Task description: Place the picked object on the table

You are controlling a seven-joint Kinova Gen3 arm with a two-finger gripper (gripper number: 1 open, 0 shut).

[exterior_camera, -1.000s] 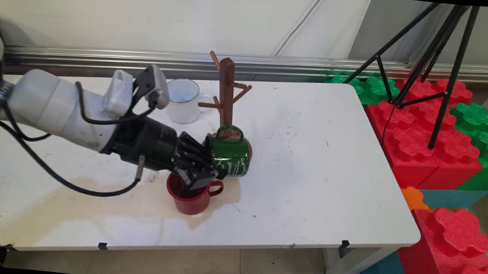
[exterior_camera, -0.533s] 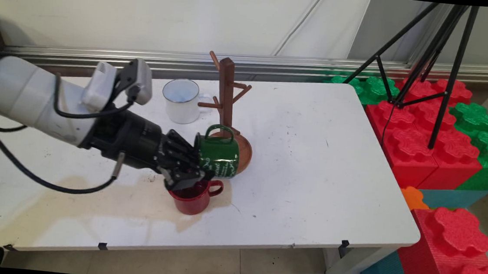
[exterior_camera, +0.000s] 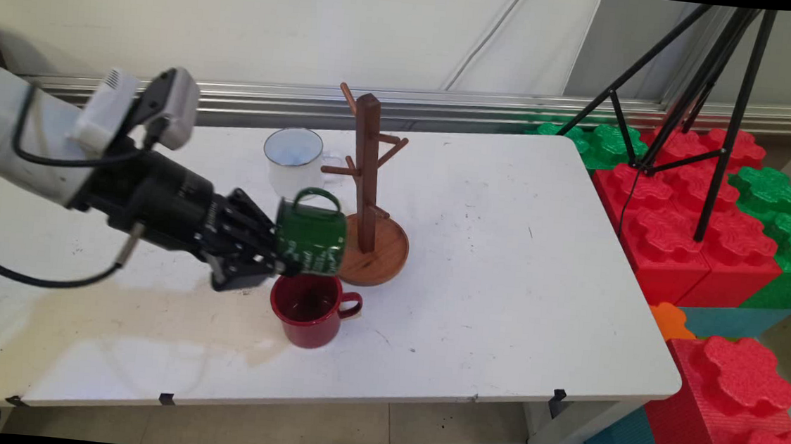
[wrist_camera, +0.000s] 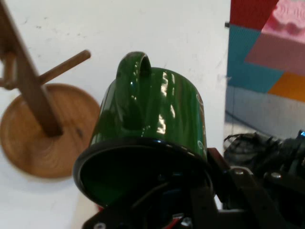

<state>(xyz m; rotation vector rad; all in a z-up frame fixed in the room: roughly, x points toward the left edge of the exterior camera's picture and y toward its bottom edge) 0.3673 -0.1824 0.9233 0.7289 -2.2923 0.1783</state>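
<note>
The pincer [exterior_camera: 278, 255] is clamping the rim of a green mug [exterior_camera: 311, 238], one finger going inside the mouth and the other outside the wall. It is holding the mug on its side in the air, mouth facing the arm, base pointing toward the picture's right, handle uppermost. In the hand view the green mug [wrist_camera: 152, 124] is filling the middle of the frame, its dark rim sitting right against the pincer [wrist_camera: 190, 195].

Directly beneath the held mug a red mug [exterior_camera: 311, 308] is standing upright on the desk [exterior_camera: 517, 288], its handle pointing to the right; the green mug is hanging just above its rim, apart from it. Just to the right, a wooden mug tree [exterior_camera: 369, 177] is rising from its round base, and the green mug's bottom end is overlapping the base's left edge in the main view. Behind it, near the desk's far edge, a white mug [exterior_camera: 293, 161] is standing upright.

The whole right half of the desk is lying open, as is the near left part, which is showing a yellowish stain. Beyond the right edge, red and green foam blocks [exterior_camera: 706, 218] are stacked, with a black tripod [exterior_camera: 703, 84] standing on them.
</note>
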